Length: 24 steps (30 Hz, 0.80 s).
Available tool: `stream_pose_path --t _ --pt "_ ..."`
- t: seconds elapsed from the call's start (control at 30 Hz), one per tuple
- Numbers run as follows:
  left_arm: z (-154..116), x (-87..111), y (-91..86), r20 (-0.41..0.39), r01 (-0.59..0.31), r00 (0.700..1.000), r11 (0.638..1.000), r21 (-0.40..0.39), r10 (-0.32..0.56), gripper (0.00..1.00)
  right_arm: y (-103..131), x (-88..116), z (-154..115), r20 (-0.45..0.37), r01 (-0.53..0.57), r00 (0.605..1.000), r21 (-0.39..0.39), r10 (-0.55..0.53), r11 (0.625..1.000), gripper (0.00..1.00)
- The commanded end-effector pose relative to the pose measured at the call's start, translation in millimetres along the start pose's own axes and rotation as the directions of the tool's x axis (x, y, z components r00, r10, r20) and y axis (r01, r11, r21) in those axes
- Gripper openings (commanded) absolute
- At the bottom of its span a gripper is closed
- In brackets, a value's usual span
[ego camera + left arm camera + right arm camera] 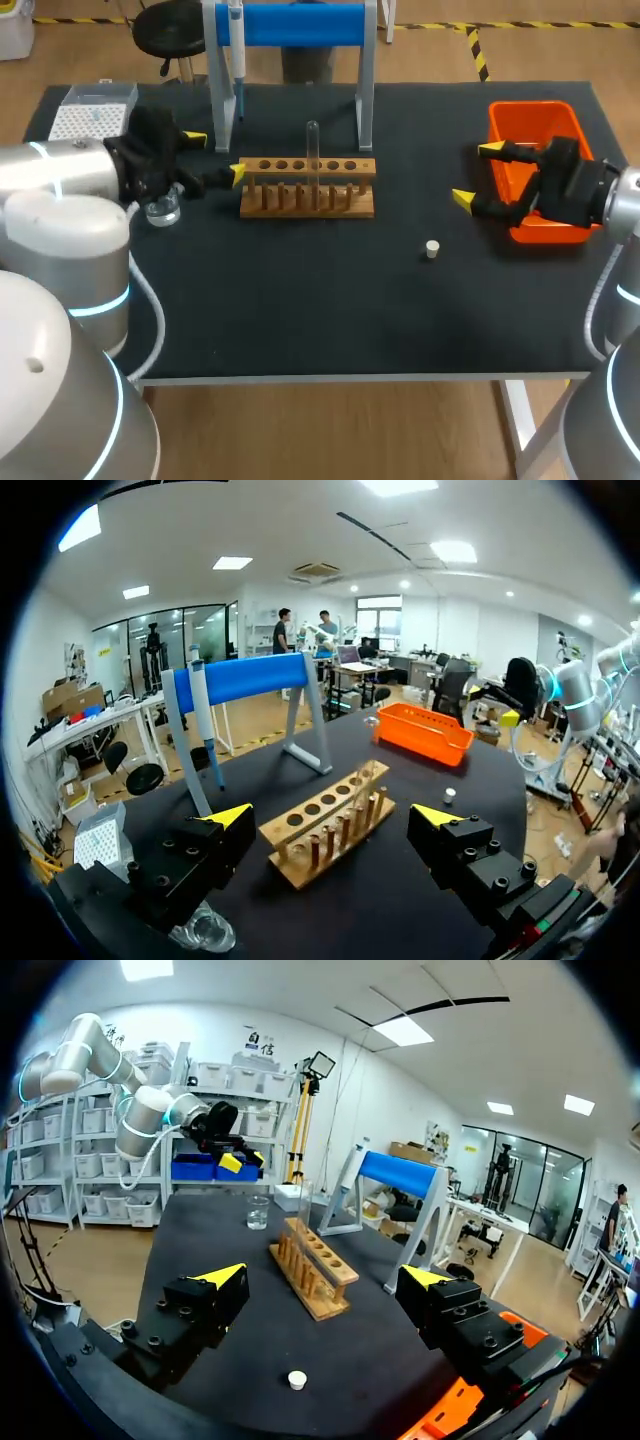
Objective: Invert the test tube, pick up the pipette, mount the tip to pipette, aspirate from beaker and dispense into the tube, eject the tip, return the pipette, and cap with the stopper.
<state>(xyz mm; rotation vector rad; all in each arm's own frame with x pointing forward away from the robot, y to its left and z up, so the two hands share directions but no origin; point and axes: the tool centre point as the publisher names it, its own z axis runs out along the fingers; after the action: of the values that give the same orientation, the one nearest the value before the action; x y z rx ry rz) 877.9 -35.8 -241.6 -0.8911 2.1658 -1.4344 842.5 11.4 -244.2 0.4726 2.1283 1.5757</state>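
A wooden rack (307,187) stands mid-table with a clear test tube (313,150) upright in it, rounded end apparently on top. The pipette (237,60) hangs on the blue stand (300,24) behind. My left gripper (216,157) is open just left of the rack, above a glass beaker (163,210). My right gripper (477,174) is open beside the orange bin (535,125). A small white stopper (432,249) lies on the mat. From the left wrist, the rack (330,825), tube (372,755) and pipette (203,715) lie ahead of the left gripper (331,816). The right gripper (325,1277) faces the rack (312,1270), with the stopper (296,1380) under it.
A white tip box (90,115) sits at the back left corner. The beaker (205,930) is under my left fingers, the tip box (100,840) beside them. The orange bin (470,1400) lies under my right gripper. Black mat (300,300) stretches to the front edge.
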Motion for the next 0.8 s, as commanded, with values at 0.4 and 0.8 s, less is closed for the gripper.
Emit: stream_pose_path --t 0.4,0.8 --pt "-6.8 12.9 15.4 0.003 0.009 1.000 0.999 0.038 -0.009 1.00 -0.1 0.7 -0.1 0.002 0.001 1.000 0.000 -0.001 1.000 1.00" --pt "-6.8 12.9 15.4 0.003 0.009 1.000 0.999 0.038 -0.009 1.00 -0.1 0.7 -0.1 0.002 0.001 1.000 0.000 -0.001 1.000 1.00"
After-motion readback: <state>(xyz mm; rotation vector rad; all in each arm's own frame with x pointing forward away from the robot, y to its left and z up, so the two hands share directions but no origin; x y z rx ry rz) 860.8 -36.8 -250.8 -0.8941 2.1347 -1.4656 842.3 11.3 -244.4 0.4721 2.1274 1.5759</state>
